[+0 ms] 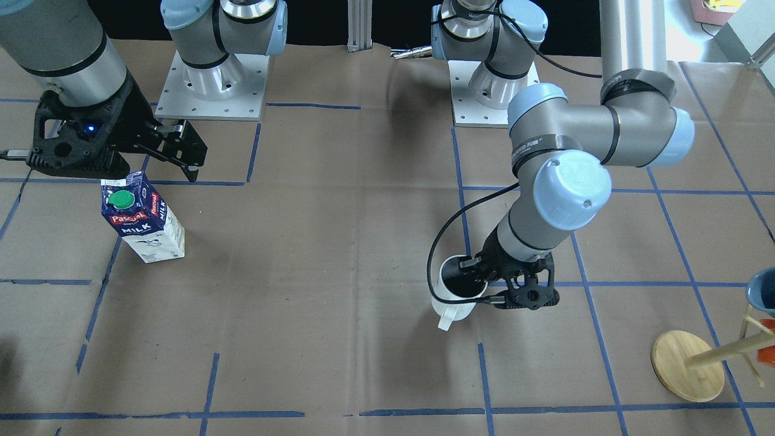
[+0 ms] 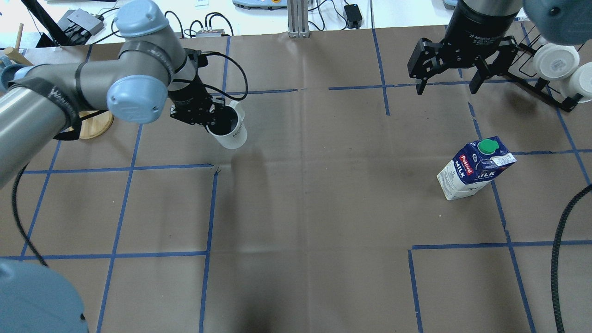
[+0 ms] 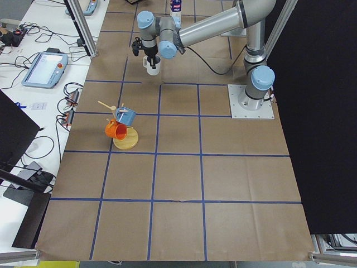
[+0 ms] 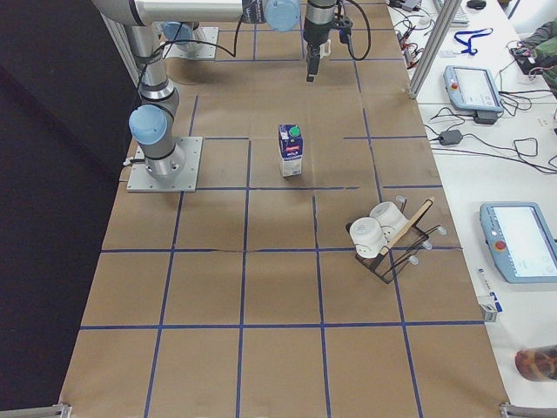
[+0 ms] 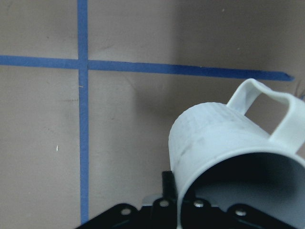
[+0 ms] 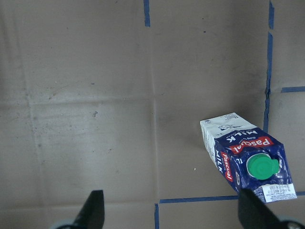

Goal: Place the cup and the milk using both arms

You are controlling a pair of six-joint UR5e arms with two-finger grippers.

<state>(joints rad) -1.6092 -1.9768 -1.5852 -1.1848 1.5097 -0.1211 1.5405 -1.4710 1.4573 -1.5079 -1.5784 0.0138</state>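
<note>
The white cup [image 2: 232, 135] with its dark inside hangs tilted from my left gripper [image 2: 213, 116], which is shut on its rim with one finger inside. It also shows in the front view [image 1: 455, 301] and the left wrist view [image 5: 224, 152], handle pointing away from the gripper [image 1: 482, 282]. The milk [image 2: 474, 169] stands upright on the table, green cap up, on my right side [image 1: 145, 221]. My right gripper [image 2: 446, 89] is open and empty, raised above the table beyond the carton. The right wrist view shows the carton [image 6: 243, 148] below and to the right.
A wooden mug tree [image 1: 687, 363] with blue and orange mugs stands on the left side, close behind the left arm [image 2: 95, 125]. A black wire rack [image 2: 552, 81] with white cups stands at the far right, next to the right gripper. Blue tape lines mark the brown table.
</note>
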